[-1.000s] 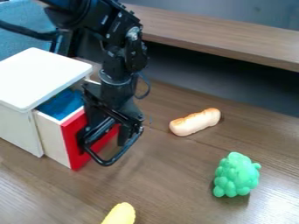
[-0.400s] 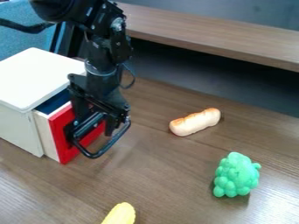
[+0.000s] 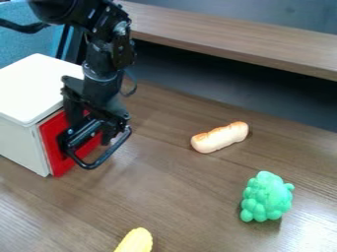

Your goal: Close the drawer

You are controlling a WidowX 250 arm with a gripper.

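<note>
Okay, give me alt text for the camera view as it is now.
A black gripper is at the red front of a nearly closed drawer in a white cabinet; bread, green grapes and something yellow lie on the wooden table.

A browned toy bread roll [image 3: 220,137] is lying slantwise on the brown wood-grain counter [image 3: 197,197]. Nearer the camera and right of the roll, a bunch of green toy grapes [image 3: 266,197] is sitting. Nearer and left of it, a yellow toy corn cob [image 3: 135,241] is running out of view. Behind the roll, a wooden shelf [image 3: 263,41] is stretching across.
</note>
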